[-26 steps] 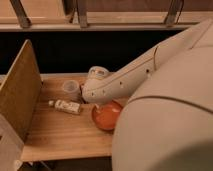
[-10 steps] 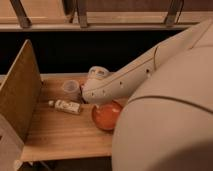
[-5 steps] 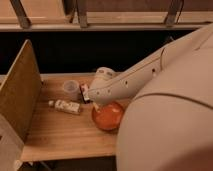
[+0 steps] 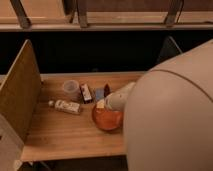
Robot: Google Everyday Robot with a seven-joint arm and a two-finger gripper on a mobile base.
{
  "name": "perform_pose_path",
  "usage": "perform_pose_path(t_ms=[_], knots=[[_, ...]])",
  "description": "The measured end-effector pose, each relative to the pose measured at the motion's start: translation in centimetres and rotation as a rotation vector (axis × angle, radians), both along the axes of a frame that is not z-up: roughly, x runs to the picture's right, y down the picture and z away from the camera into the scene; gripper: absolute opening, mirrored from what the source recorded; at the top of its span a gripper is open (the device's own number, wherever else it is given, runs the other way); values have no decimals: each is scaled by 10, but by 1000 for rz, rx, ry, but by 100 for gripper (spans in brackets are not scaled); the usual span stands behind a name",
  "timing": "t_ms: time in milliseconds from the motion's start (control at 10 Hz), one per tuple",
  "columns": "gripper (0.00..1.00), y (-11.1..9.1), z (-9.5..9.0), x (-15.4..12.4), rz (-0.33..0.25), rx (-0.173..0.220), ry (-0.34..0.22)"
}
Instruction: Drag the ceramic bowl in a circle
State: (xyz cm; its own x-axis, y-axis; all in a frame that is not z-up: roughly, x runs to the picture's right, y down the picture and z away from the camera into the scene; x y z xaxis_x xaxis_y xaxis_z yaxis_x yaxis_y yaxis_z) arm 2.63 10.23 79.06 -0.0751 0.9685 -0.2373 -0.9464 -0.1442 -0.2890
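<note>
The hand (image 4: 103, 98) has lowered toward the ceramic bowl (image 4: 106, 120).

Glossy ceramic bowl (image 4: 106, 120) beneath smooth white end effector (image 4: 103, 104), on matt wooden table (image 4: 65, 135).

The arm (image 4: 170, 115) hides the table's (image 4: 65, 135) right end and the bowl's (image 4: 105, 121) right edge, the gripper (image 4: 104, 103) at the bowl's far rim is mostly lost under the arm's end, and the small dark items (image 4: 86, 92) beyond it are too blurred to identify.
</note>
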Motion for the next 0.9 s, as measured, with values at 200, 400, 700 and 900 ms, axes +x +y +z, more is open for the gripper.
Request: perform_pose_path(t_ms=[200,400,700,900], knots=[[62,32,16,42,255,-16,24],[62,51,24,67,407,-19,49],[62,52,20,69,434,1,50],[62,35,-3,58,349,62,34]])
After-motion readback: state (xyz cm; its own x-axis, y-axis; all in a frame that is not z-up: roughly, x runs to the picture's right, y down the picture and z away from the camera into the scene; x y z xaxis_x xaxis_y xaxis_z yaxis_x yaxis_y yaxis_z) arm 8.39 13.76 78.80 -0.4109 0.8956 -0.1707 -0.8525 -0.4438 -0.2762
